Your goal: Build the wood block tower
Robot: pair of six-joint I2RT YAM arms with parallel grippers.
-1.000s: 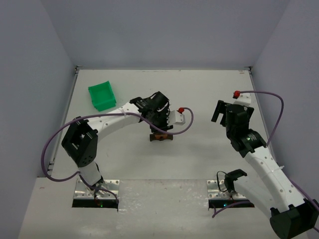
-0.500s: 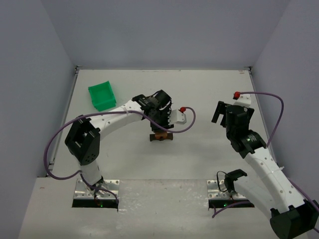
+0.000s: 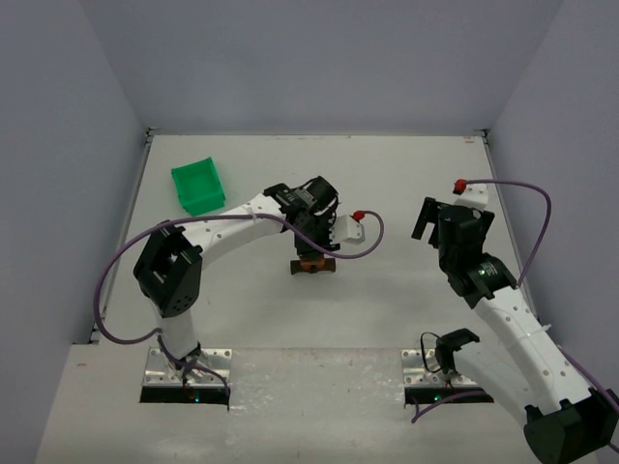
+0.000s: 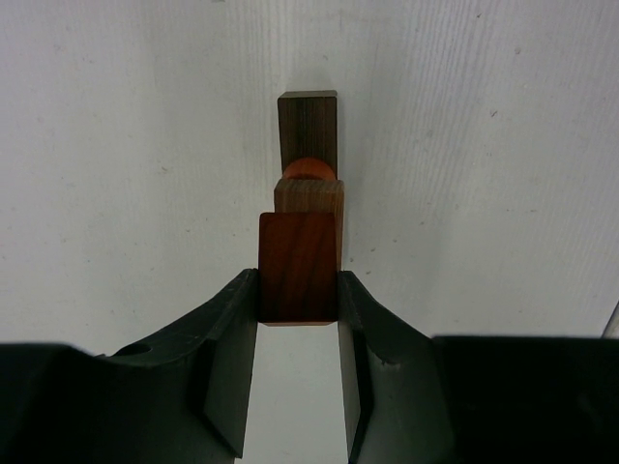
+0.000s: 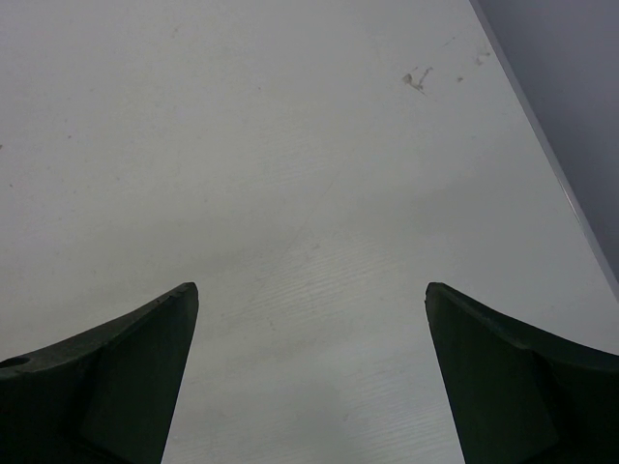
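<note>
The wood block tower stands mid-table. In the left wrist view it shows a dark brown flat plank, a reddish-orange rounded piece and a light brown block stacked on it. My left gripper is shut on a reddish-brown cube, with both fingers against its sides, right over the stack. In the top view the left gripper hides most of the tower. My right gripper is open and empty over bare table at the right.
A green plastic bin sits at the back left. A purple cable with a red plug loops beside the left wrist. The table's right edge and wall run near the right gripper.
The left arm's elbow and forearm shifted slightly to the right; its gripper stays over the tower with the cube. The right arm has not moved.
</note>
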